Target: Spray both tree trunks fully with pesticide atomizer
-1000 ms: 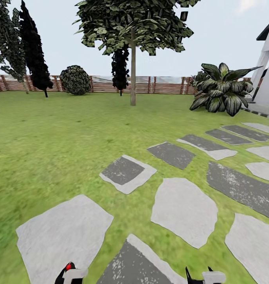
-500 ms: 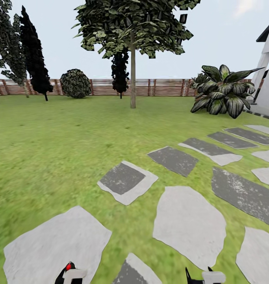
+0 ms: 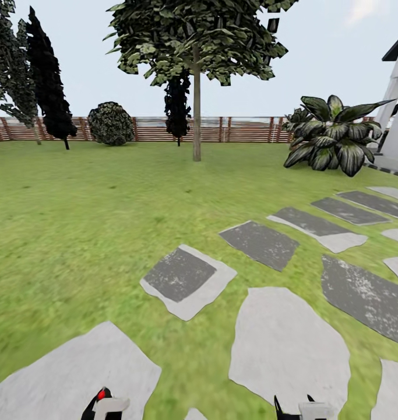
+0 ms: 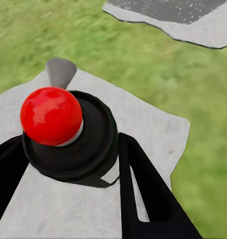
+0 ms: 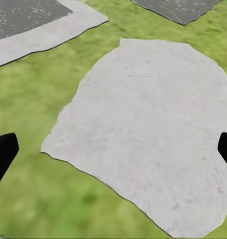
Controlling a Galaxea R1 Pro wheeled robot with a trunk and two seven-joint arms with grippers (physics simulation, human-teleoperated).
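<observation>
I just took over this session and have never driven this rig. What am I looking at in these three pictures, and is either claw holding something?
You are driving a wheeled robot with two arms. The big picture comes from its head camera, looking out over a lawn with grey stepping stones, a wooden fence and one pale-trunked tree ahead.

At its lower edge are the left gripper and the right gripper.

The other two pictures come from cameras on each wrist, looking along the fingers. In the left wrist view, the black fingers sit on either side of a black object with a red ball top, probably the atomizer; it looks gripped. In the right wrist view, the fingers stand wide apart over a pale stone, holding nothing.
</observation>
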